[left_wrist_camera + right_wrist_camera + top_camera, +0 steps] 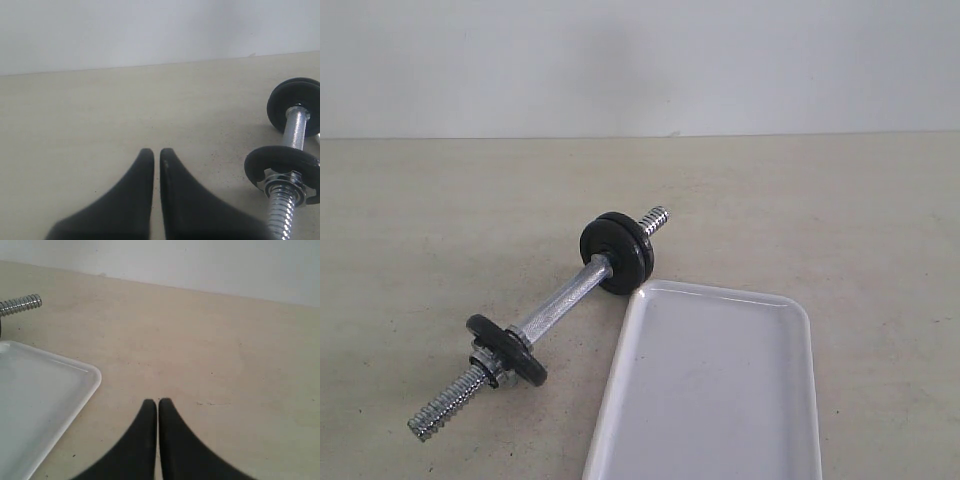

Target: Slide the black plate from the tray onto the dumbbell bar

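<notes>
Both closed and empty, left tool point(156, 151), right tool point(158, 401), tray point(710, 400) cropped at bottom edge, black plate point(617, 252) on dumbbell bar point(560, 305)

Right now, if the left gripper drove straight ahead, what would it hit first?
Probably nothing: the left gripper points along bare table toward the wall, with the dumbbell bar off to one side.

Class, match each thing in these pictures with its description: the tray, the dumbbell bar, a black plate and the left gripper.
Things:
1. tray
2. dumbbell bar
3. black plate
4. left gripper

Descriptions:
A. shiny chrome, with threaded ends
B. shut, holding nothing
C. glossy white, rectangular
D. round, sitting on the bar

Pairs: 1-C, 2-A, 3-D, 4-B
</notes>
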